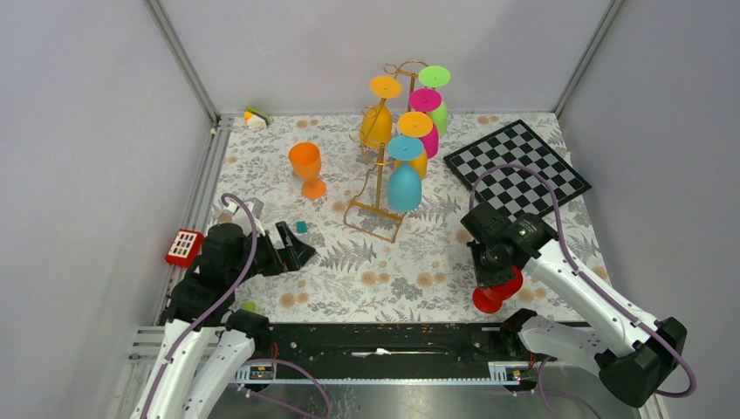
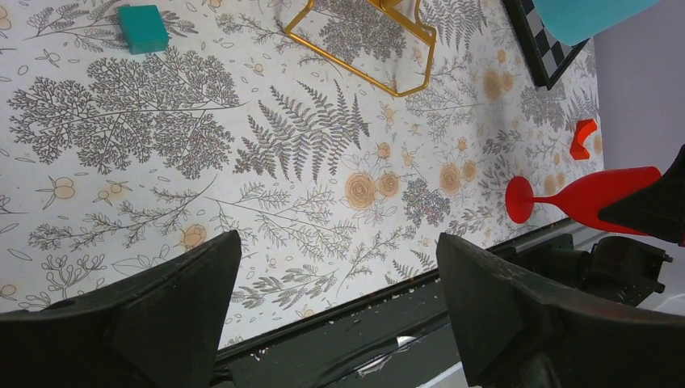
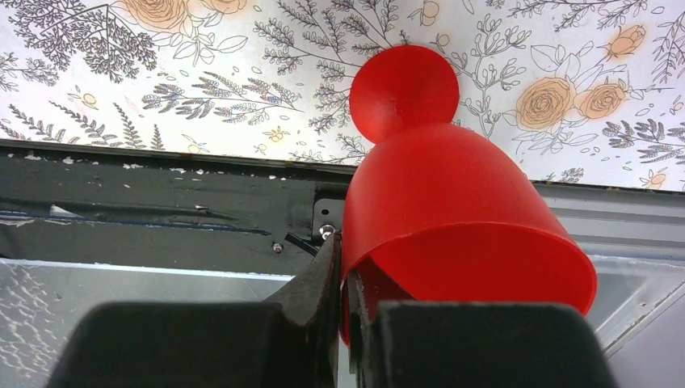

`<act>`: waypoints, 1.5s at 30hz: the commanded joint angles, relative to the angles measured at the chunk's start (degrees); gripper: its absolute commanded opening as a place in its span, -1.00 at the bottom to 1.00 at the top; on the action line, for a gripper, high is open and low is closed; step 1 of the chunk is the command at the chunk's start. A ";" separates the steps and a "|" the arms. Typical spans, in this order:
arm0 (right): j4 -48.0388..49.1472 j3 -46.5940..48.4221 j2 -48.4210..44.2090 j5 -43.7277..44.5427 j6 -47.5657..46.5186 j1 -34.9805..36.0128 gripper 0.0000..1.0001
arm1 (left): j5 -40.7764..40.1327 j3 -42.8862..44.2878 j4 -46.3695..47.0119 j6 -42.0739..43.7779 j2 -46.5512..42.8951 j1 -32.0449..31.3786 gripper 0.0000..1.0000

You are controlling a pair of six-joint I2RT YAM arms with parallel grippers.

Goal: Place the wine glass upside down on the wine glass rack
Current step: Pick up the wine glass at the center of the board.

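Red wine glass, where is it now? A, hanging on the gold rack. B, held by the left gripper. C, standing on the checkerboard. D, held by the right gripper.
D: the right gripper is shut on the rim of the red wine glass, while the left gripper is open and empty.
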 commanded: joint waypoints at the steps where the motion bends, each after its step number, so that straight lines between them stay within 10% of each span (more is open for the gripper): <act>1: -1.09 1.97 -0.80 -0.53 -0.47 0.30 -1.00 | 1.46 1.80 1.17 -1.03 1.09 0.28 0.98; 25: 1.36 7.72 -6.44 -15.93 0.00 0.35 -1.00 | 17.09 -14.21 20.35 -20.32 3.09 -2.67 0.80; 45: 14.52 1.68 -12.09 -33.42 8.64 0.27 -1.00 | 4.40 -10.75 33.34 -27.02 19.18 -28.92 0.63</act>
